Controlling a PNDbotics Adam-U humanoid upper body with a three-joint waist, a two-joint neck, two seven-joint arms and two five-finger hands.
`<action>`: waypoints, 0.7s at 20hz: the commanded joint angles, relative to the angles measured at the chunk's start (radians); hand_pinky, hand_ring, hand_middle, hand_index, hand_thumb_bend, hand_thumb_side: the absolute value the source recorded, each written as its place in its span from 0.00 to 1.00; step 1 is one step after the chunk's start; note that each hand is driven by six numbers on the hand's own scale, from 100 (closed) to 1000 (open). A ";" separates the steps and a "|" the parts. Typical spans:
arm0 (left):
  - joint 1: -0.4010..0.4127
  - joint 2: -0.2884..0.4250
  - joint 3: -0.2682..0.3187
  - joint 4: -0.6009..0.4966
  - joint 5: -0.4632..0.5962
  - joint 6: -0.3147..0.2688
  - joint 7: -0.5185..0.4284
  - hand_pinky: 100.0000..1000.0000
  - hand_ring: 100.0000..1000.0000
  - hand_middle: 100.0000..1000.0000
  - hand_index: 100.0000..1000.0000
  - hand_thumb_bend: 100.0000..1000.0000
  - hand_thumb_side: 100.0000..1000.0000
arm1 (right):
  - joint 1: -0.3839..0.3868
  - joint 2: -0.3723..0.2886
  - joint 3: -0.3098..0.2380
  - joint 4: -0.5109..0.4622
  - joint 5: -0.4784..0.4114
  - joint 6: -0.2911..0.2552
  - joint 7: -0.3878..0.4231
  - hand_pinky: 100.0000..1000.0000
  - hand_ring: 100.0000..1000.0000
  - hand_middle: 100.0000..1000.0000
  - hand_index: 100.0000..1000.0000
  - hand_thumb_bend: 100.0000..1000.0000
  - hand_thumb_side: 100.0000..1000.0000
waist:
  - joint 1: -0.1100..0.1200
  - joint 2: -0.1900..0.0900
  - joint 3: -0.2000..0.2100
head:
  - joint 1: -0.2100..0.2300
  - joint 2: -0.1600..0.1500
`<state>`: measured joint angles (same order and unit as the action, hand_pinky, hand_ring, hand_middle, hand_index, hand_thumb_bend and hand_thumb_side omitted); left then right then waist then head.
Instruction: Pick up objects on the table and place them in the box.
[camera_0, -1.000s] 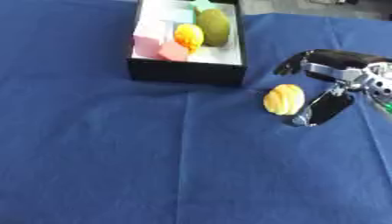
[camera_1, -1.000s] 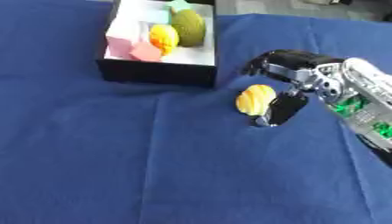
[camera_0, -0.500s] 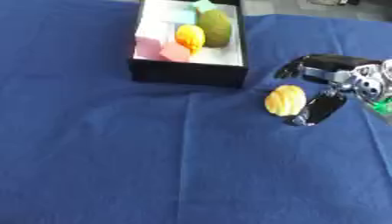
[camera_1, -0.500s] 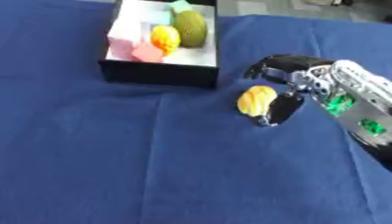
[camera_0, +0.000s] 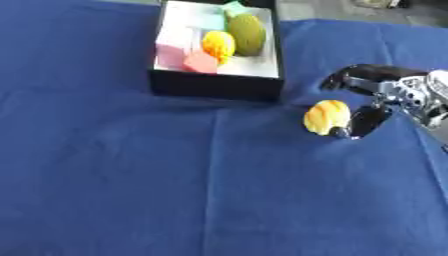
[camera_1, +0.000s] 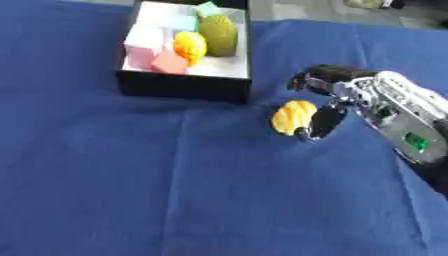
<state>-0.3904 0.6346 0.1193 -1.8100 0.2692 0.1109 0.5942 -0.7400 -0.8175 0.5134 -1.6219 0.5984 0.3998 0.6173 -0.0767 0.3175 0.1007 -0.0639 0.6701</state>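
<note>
A yellow-orange ridged object (camera_0: 326, 116) lies on the blue cloth (camera_0: 131, 175), just right of the black box (camera_0: 214, 86). My right hand (camera_1: 363, 92) comes in from the right and arches over it. The fingers (camera_0: 354, 75) curve above the object without touching it, and the thumb (camera_0: 366, 122) rests against its right side. The hand is open around it. Inside the white-lined box lie a pink block (camera_1: 143, 41), a red block (camera_1: 169, 63), a yellow-orange fruit (camera_1: 189, 46), a green oval fruit (camera_1: 219, 34) and a teal piece (camera_1: 207, 9). My left hand shows in no view.
The blue cloth covers the whole table, with creases running across the middle. The black box stands at the upper middle, its near wall a short way left of the yellow-orange object.
The right hand's fingers have come down slightly nearer the yellow-orange object. The object itself lies where it was.
</note>
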 joint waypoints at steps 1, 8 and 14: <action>-0.014 0.018 0.006 -0.015 -0.004 -0.002 -0.004 0.74 0.76 0.74 0.77 0.00 0.50 | -0.023 -0.007 -0.002 0.038 0.015 -0.016 0.010 0.85 0.86 0.80 0.86 0.41 0.04 | 0.018 -0.007 0.003 | -0.004 -0.017; -0.016 0.014 0.008 -0.018 -0.008 -0.002 -0.003 0.74 0.76 0.74 0.77 0.00 0.50 | -0.045 0.035 0.010 0.138 0.028 -0.040 0.002 0.84 0.82 0.73 0.80 0.39 0.01 | 0.019 0.000 0.011 | -0.007 -0.023; -0.014 0.009 0.007 -0.017 -0.010 -0.003 -0.003 0.74 0.76 0.74 0.77 0.00 0.50 | -0.049 0.052 0.005 0.187 0.007 -0.033 -0.018 0.80 0.76 0.63 0.71 0.31 0.00 | 0.017 -0.001 0.011 | -0.006 -0.026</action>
<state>-0.3923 0.6259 0.1193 -1.8104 0.2633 0.1098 0.5931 -0.7897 -0.7552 0.5170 -1.4612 0.6047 0.3633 0.6047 -0.0767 0.3213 0.1103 -0.0690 0.6570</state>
